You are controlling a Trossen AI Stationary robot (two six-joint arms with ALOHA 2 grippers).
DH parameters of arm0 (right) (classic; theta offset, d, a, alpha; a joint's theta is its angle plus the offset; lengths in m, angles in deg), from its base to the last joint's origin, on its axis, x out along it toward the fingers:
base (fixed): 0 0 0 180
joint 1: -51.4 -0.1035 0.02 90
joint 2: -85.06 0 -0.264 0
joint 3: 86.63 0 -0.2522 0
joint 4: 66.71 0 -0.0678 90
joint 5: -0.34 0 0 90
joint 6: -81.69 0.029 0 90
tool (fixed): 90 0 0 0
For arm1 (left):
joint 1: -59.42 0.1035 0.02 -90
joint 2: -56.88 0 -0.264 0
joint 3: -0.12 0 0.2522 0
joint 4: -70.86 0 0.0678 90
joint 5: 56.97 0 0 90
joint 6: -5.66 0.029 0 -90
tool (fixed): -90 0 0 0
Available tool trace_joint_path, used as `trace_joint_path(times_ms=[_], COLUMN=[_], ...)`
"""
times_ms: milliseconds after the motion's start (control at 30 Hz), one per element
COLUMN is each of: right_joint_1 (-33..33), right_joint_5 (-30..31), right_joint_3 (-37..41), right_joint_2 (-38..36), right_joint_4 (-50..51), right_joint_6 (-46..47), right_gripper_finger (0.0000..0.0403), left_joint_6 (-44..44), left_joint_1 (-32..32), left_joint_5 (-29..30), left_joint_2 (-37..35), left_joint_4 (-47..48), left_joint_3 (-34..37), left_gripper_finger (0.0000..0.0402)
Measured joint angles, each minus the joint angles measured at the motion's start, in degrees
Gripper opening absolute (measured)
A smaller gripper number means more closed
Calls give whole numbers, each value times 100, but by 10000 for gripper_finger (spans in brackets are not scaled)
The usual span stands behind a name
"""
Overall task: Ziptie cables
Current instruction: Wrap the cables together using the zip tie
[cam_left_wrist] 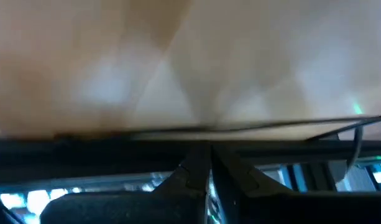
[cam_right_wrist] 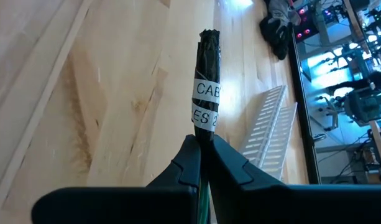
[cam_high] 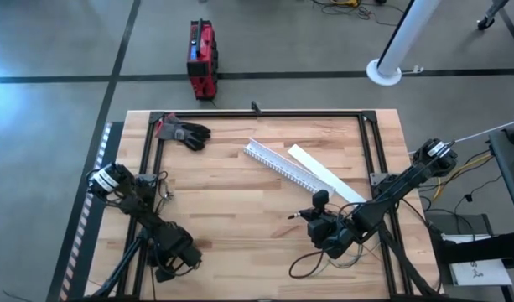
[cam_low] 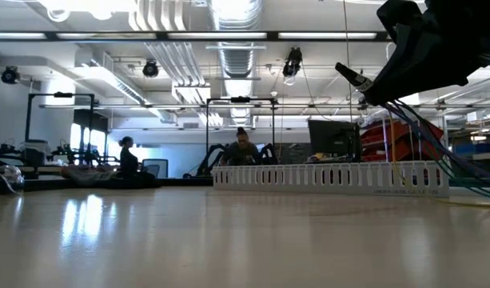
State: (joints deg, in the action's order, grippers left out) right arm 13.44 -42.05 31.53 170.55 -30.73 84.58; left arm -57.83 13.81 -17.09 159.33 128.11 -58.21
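1. The scene is a large workshop hall with ceiling lamps and desks, where two people sit far behind the wooden table. On this table lie a white slotted channel, its flat lid and a dark glove near the far edge.

2. The right gripper is at the near right part of the table and is lifted above the wood. Its fingers are pressed together on one end of the cables, a dark wrapped end with a white label. In the low view the thin green and grey wires hang down from it toward the table, and in the high view a dark loop of them lies on the wood below the gripper.

3. The left gripper is low at the near left part of the table, well apart from the cables. Its fingers look pressed together with nothing visible between them.

4. The step in hand seems to be gathering the bundle. To do it well, the right gripper should hold the labelled end firmly and keep it lifted, so the wires hang together and do not spread.

5. The left gripper should open before it comes near, then take the bundle lower down, beside the right one.

6. No ziptie can be seen in these views, so tying looks not yet begun.
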Motion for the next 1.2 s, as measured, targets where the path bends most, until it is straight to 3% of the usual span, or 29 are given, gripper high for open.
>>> trace_joint_path(times_ms=[133, 467, 933, 1200], right_joint_1=[3, 3, 3, 3], right_joint_5=[0, 1, 2, 0], right_joint_3=[0, 0, 0, 0], right_joint_2=[0, 0, 0, 0], right_joint_4=[3, 2, -2, -4], right_joint_6=[-39, 5, -2, -34], right_gripper_finger=[0, 0, 0, 0], left_joint_6=[-122, 69, 334, 1006], left_joint_1=[-66, -22, 661, 1022], left_joint_5=[-150, 238, 363, 363], left_joint_2=[-2, -24, -33, -33], left_joint_4=[-265, -901, -991, -990], left_joint_3=[141, 203, 205, 205], left_gripper_finger=[0, 0, 0, 0])
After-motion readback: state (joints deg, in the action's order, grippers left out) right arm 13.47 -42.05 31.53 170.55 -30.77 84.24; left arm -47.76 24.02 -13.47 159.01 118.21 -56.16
